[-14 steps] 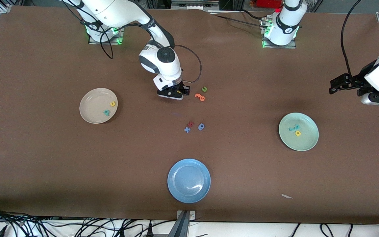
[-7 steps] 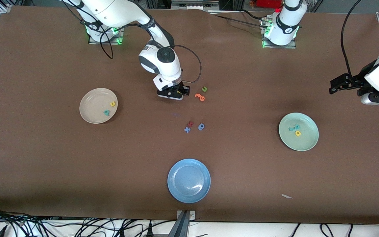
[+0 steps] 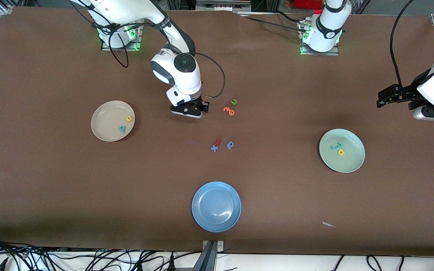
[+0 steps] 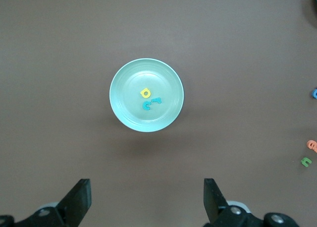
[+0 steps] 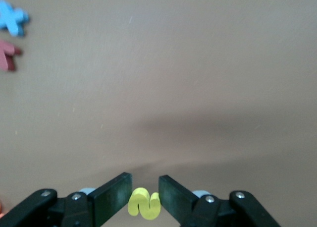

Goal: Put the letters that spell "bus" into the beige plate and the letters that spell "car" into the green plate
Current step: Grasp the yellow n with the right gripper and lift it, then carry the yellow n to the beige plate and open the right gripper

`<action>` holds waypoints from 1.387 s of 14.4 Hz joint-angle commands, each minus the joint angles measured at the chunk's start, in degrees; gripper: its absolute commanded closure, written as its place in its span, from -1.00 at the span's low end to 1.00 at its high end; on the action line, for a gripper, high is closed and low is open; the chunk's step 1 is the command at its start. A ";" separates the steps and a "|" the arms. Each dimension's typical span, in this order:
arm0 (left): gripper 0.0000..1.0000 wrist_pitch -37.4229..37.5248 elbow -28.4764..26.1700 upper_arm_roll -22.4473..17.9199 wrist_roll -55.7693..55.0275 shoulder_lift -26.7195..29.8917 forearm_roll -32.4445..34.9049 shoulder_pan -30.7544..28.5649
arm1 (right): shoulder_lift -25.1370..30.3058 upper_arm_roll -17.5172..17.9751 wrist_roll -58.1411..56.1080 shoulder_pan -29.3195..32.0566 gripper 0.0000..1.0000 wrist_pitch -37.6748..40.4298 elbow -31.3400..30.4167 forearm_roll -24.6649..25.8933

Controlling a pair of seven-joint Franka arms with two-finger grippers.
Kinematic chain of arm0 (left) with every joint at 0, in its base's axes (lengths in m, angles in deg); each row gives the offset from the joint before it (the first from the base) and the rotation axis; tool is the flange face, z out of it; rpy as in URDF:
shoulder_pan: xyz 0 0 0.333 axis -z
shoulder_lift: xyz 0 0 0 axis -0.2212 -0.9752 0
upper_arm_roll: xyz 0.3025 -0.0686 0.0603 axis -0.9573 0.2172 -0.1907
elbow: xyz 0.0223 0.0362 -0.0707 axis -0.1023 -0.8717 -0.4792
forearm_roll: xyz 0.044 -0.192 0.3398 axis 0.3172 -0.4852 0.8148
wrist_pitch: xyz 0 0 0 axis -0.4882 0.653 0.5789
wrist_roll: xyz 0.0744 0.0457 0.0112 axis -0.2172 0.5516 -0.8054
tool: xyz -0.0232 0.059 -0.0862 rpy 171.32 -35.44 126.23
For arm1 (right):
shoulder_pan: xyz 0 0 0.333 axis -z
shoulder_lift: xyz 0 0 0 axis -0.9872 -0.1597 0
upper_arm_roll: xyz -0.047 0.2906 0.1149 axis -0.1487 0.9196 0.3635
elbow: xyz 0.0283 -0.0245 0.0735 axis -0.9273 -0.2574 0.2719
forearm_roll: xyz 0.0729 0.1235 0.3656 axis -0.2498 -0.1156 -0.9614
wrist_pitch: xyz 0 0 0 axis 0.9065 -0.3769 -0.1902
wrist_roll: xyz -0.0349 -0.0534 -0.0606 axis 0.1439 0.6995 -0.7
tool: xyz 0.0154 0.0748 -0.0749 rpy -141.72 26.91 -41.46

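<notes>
A: Yellow foam is showing between the right gripper's (image 5: 144, 193) fingers: the "s" (image 5: 144, 204) is being pinched there, jaws nearly together, over bare table (image 3: 51, 180) between the beige plate (image 3: 104, 130) and the orange letters (image 3: 229, 110).

B: And the other 2 letters of "bus"?

A: Both are lying in the beige plate at the right arm's end: the yellow "u" (image 3: 129, 118) and the teal "b" (image 3: 122, 129), just beside each other.

B: What is the green plate (image 3: 350, 162) holding?

A: 3 letters are sitting together in it: the teal "c" (image 4: 147, 105), the teal "r" (image 4: 157, 100) and the yellow "a" (image 4: 145, 93), clustered near its middle.

B: Where is the left gripper (image 4: 147, 202)?

A: It is waiting high over the left arm's end of the table, jaws spread wide and gripping nothing.

B: Anything else lying about?

A: A green "u" (image 3: 234, 101) is lying just beside the orange letters. Nearer the front camera, a blue "x" (image 3: 214, 148), a red letter (image 3: 219, 142) and a darker blue looped letter (image 3: 231, 145) are grouped together, and a blue plate (image 3: 205, 222) is sitting nearer still.
</notes>
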State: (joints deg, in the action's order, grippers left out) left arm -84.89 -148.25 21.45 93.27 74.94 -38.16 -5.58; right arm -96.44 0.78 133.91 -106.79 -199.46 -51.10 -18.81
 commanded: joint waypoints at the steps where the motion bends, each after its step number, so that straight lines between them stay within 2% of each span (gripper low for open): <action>1: -1.00 0.30 -0.72 -0.57 0.15 0.91 -1.48 0.44 | 6.55 1.67 -10.34 5.30 1.00 0.87 -4.92 -5.21; 4: -1.00 0.30 -0.72 -0.57 0.15 0.91 -1.48 0.44 | 13.32 2.56 -26.26 10.76 1.00 9.10 -6.78 -13.84; 7: -1.00 0.30 -0.72 -0.58 0.23 0.82 -1.48 0.44 | 17.02 2.47 -38.22 16.38 1.00 15.35 -6.78 -16.84; 9: -1.00 0.30 -0.72 -0.49 0.15 0.82 -1.48 0.44 | 18.08 2.47 -45.60 20.60 1.00 17.65 -7.22 -17.37; 16: -1.00 0.30 -0.72 -0.57 0.15 0.82 -1.48 0.44 | 18.00 2.47 -65.47 32.20 1.00 17.22 -9.77 -17.37; 20: -1.00 0.30 -0.72 -0.57 0.15 0.82 -1.48 0.44 | 16.34 2.38 -69.54 36.17 1.00 15.38 -10.82 -17.37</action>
State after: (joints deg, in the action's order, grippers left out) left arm -84.89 -148.34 21.43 93.27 74.93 -38.16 -5.58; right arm -79.73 2.14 66.54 -72.66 -182.13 -60.38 -34.87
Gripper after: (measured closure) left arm 0.000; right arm 0.678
